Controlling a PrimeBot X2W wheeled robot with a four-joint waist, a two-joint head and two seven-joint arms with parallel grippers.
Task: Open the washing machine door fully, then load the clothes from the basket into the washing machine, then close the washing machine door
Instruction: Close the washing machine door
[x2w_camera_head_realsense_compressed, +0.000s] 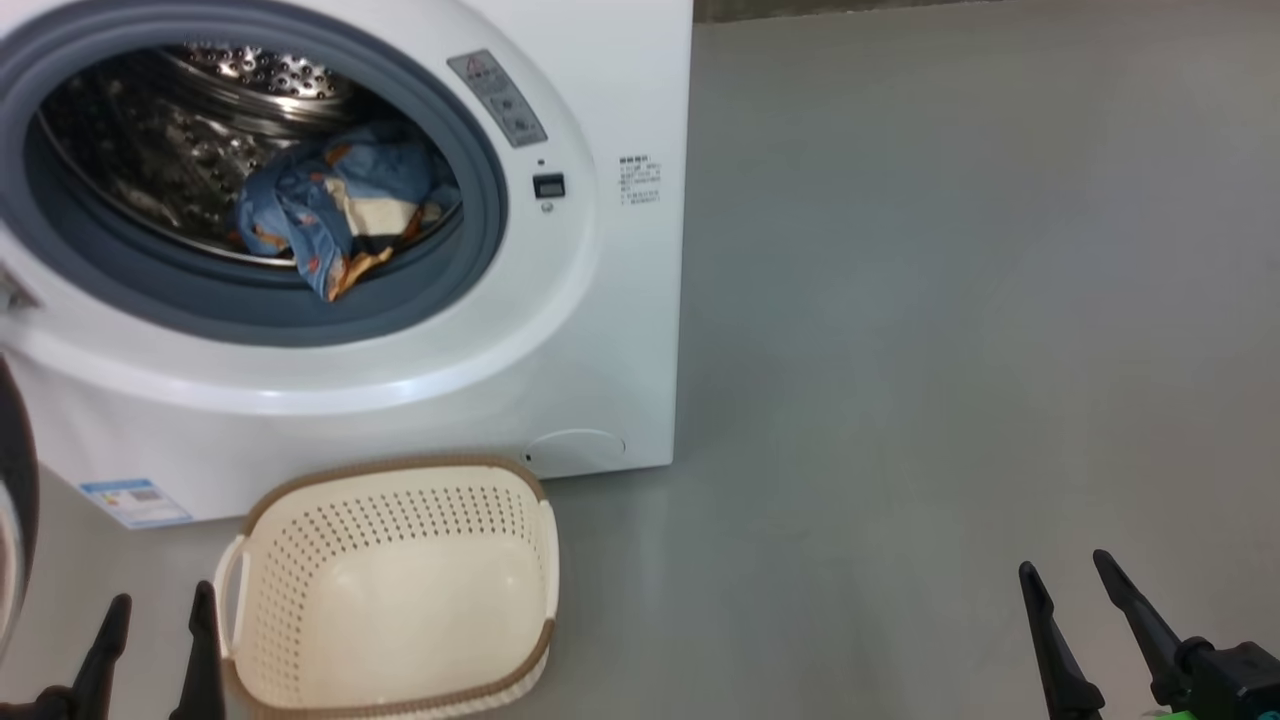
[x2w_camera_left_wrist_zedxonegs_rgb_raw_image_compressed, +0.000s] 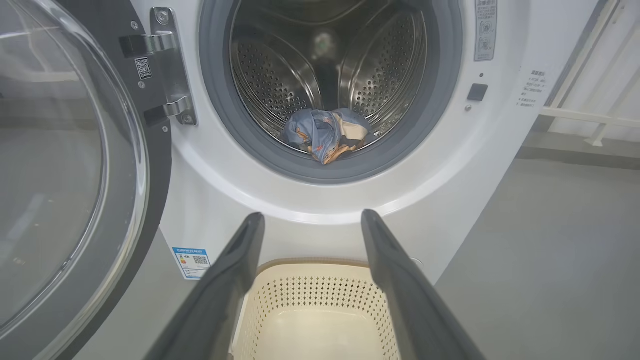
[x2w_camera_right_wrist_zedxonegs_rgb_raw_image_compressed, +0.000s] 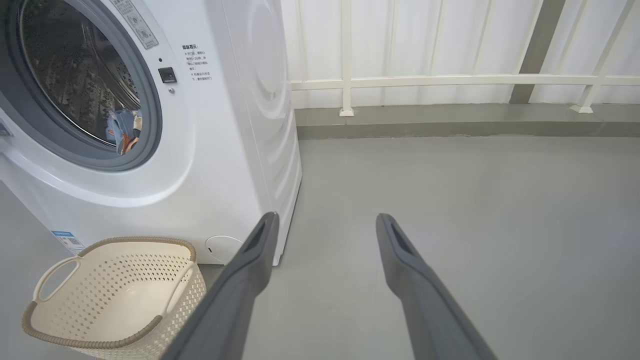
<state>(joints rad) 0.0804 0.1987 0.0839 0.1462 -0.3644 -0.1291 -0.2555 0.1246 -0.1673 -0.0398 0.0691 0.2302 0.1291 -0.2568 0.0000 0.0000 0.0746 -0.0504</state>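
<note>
The white washing machine (x2w_camera_head_realsense_compressed: 590, 330) stands with its round mouth uncovered. Its door (x2w_camera_left_wrist_zedxonegs_rgb_raw_image_compressed: 65, 175), black-rimmed with a clear bulging window, is swung wide to the left; a sliver of that door (x2w_camera_head_realsense_compressed: 15, 500) shows in the head view. Light blue clothes (x2w_camera_head_realsense_compressed: 335, 215) lie at the drum's front lip, seen too as clothes (x2w_camera_left_wrist_zedxonegs_rgb_raw_image_compressed: 325, 132) and clothes (x2w_camera_right_wrist_zedxonegs_rgb_raw_image_compressed: 122, 132). On the floor before the machine the cream basket (x2w_camera_head_realsense_compressed: 395, 590) holds nothing, also basket (x2w_camera_left_wrist_zedxonegs_rgb_raw_image_compressed: 315, 315) and basket (x2w_camera_right_wrist_zedxonegs_rgb_raw_image_compressed: 112, 295). My left gripper (x2w_camera_head_realsense_compressed: 160, 610) is open just left of the basket; left gripper (x2w_camera_left_wrist_zedxonegs_rgb_raw_image_compressed: 312, 220). My right gripper (x2w_camera_head_realsense_compressed: 1065, 565) is open over bare floor; right gripper (x2w_camera_right_wrist_zedxonegs_rgb_raw_image_compressed: 325, 220).
Grey floor (x2w_camera_head_realsense_compressed: 950, 300) stretches to the right of the machine. A white railing (x2w_camera_right_wrist_zedxonegs_rgb_raw_image_compressed: 450, 80) and a low kerb run along the far side behind it. A blue label (x2w_camera_head_realsense_compressed: 135, 500) sits low on the machine's front.
</note>
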